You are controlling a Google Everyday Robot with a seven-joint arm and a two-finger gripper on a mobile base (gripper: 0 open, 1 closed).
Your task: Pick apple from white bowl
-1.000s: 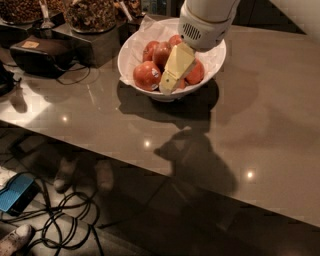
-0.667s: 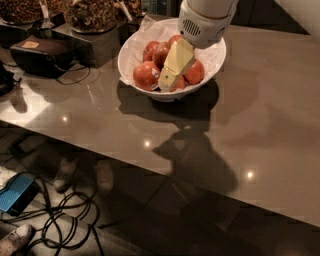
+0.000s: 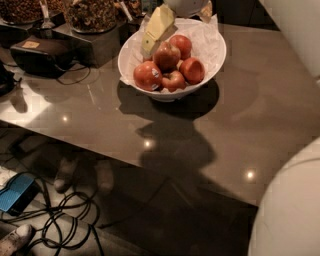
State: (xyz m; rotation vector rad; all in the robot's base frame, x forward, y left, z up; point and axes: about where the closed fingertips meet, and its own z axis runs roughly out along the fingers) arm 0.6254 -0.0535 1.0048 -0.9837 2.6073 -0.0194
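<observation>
Currently the white bowl [image 3: 214,64] sits toward the back of the glossy brown surface [image 3: 260,115], lined with crumpled white paper [image 3: 209,36] that stands up past the rim on the far side. Six red apples are piled in it, touching one another. The apple [image 3: 166,56] lies at the top middle of the pile: round, dark red over its whole visible face, darker than its neighbours, with no sticker seen. To its front left lies a red apple with a small white sticker [image 3: 148,75]. A smaller apple [image 3: 173,80] is at the front, another [image 3: 192,70] to the right, and two more [image 3: 182,44] behind. The claw [image 3: 149,46], pale yellow and wedge-shaped, slants down from the top edge over the bowl's back-left part, its tip just beside the dark apple's left shoulder; contact is uncertain. Whether the claw is apart or together cannot be told from this angle. It grips nothing visibly. A black box [image 3: 42,54] and jars of brown snacks [image 3: 90,14] stand left of the bowl. Cables [image 3: 65,227] lie on the floor below.
</observation>
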